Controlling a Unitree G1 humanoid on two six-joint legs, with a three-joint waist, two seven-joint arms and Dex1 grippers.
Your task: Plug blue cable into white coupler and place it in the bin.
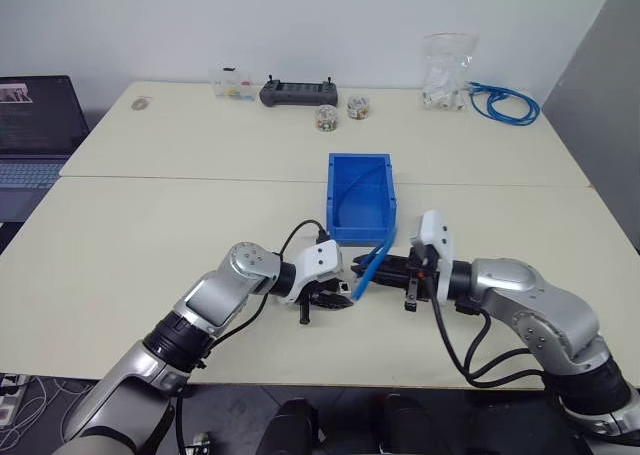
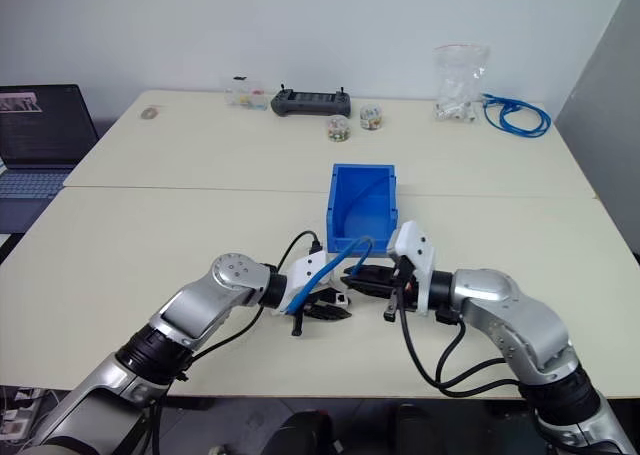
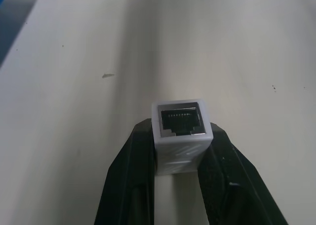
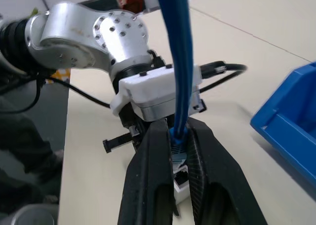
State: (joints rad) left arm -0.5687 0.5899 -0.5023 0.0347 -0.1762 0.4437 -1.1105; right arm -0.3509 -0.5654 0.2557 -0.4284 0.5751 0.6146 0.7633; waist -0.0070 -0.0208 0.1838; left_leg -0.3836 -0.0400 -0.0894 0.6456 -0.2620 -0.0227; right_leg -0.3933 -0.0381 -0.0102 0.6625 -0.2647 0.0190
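The white coupler (image 3: pixel 181 131) sits clamped between my left gripper's black fingers (image 3: pixel 129 170), its dark socket facing outward. My left gripper (image 1: pixel 342 301) is low over the table, in front of the bin (image 1: pixel 384 207), and is shut on the coupler. Facing it from the right, my right gripper (image 1: pixel 362 271) is shut on the blue cable (image 4: pixel 180 62) near its clear plug end (image 4: pixel 179 178). The two grippers' tips are close together, plug apart from socket. The cable (image 1: pixel 372 265) rises from the right gripper and loops over in the air, outside the bright-blue bin.
At the table's far edge stand a black controller (image 1: pixel 298 94), two small jars (image 1: pixel 327 117), a clear bag of white parts (image 1: pixel 447 75) and a coiled bundle of blue cable (image 1: pixel 505 103). A laptop (image 1: pixel 35 125) stands off the table's left side.
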